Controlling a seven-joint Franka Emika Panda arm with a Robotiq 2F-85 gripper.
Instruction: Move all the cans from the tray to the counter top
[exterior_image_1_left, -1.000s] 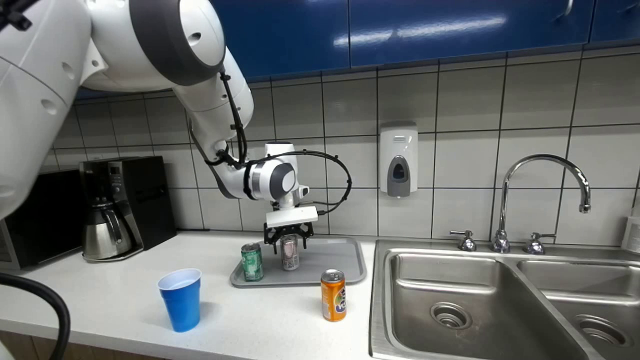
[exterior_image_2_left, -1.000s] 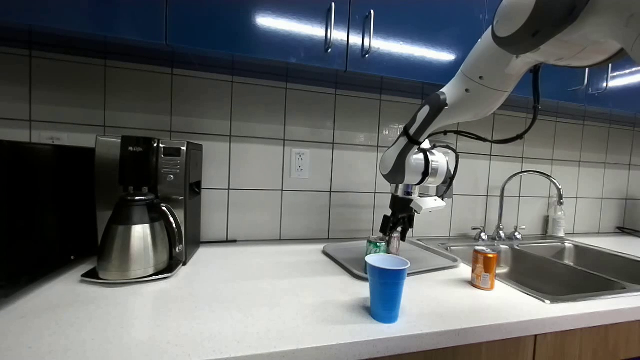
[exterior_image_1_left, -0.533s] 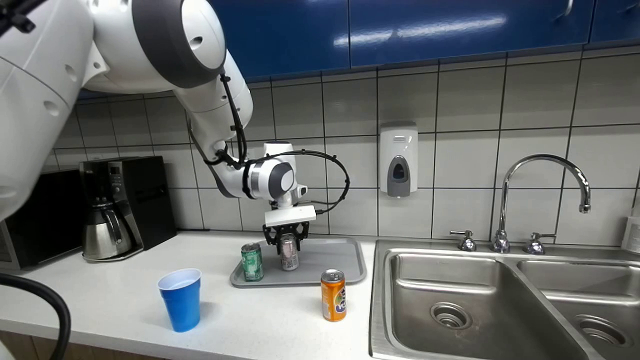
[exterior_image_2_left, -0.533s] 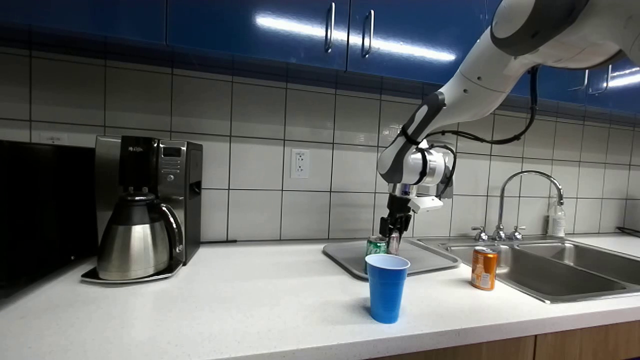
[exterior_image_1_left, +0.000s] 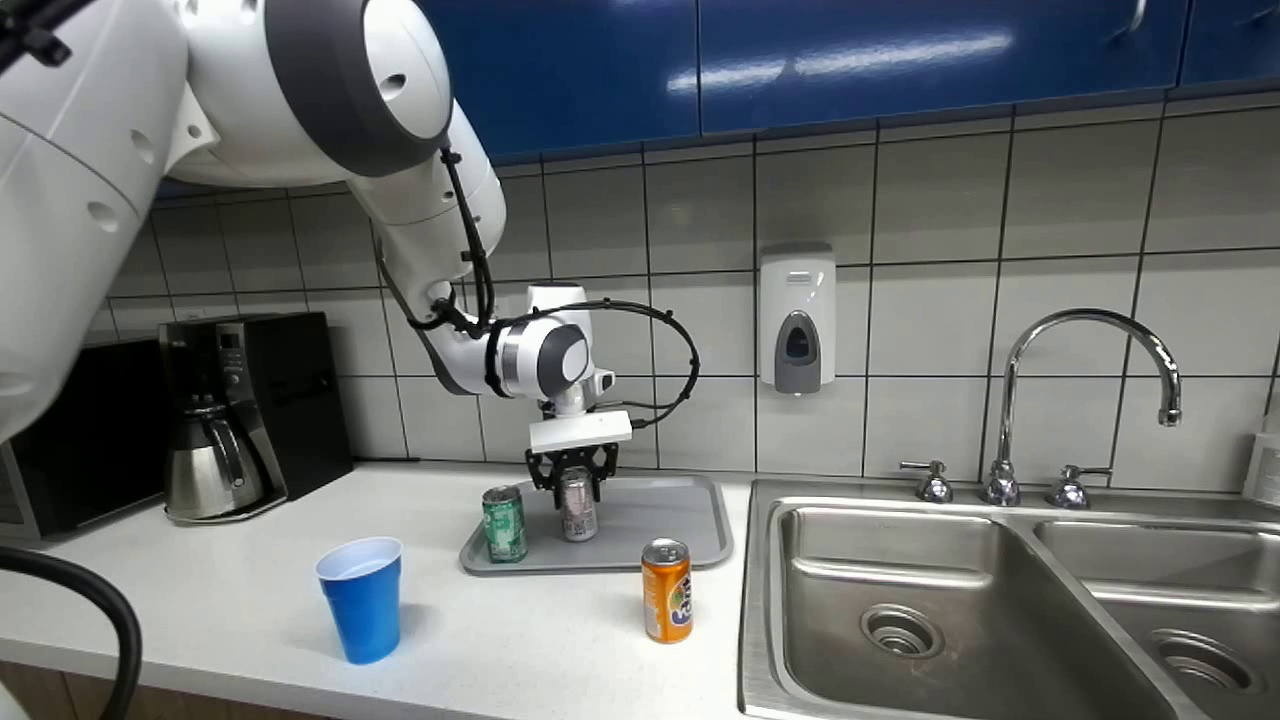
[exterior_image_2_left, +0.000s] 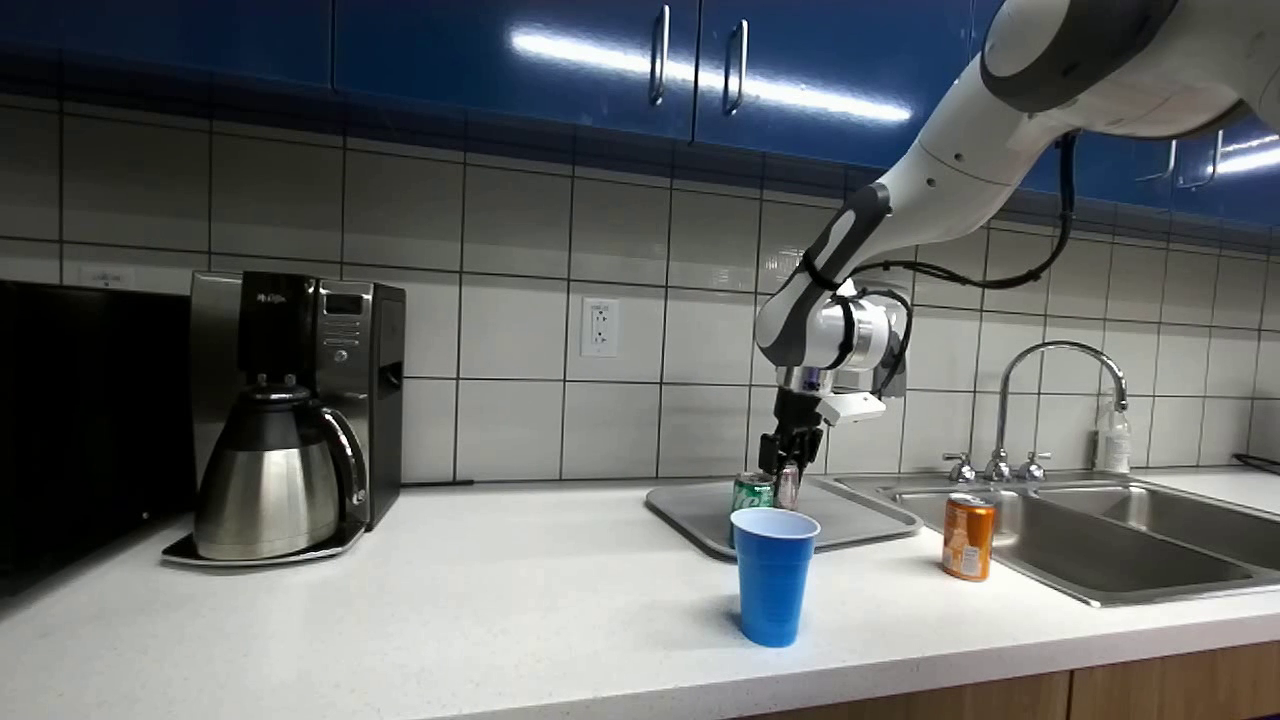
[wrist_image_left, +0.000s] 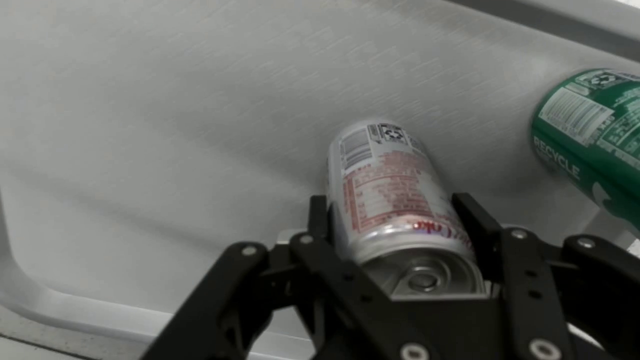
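Note:
My gripper (exterior_image_1_left: 577, 493) points down and is shut on the silver-grey can (wrist_image_left: 395, 185), one finger against each side near its top. That can stands upright on the grey tray (exterior_image_1_left: 660, 520). To its left in an exterior view, the green can (exterior_image_1_left: 504, 525) also stands on the tray, near the rim; in the wrist view the green can (wrist_image_left: 600, 135) is at the right edge, apart from the fingers. The orange can (exterior_image_1_left: 667, 590) is upright on the white counter top (exterior_image_1_left: 500, 640), in front of the tray. From another angle, a cup covers the lower part of the green can (exterior_image_2_left: 753, 490).
A blue cup (exterior_image_1_left: 362, 605) stands on the counter in front of the tray. The steel sink (exterior_image_1_left: 765, 600) with its faucet (exterior_image_1_left: 1010, 400) lies beside the tray. A coffee maker (exterior_image_2_left: 280, 460) is at the far end, against the tiled wall.
One second ago the fingers stood apart around the silver-grey can; they have since come together on it. The gripper has sunk slightly. All the cans stay where they were.

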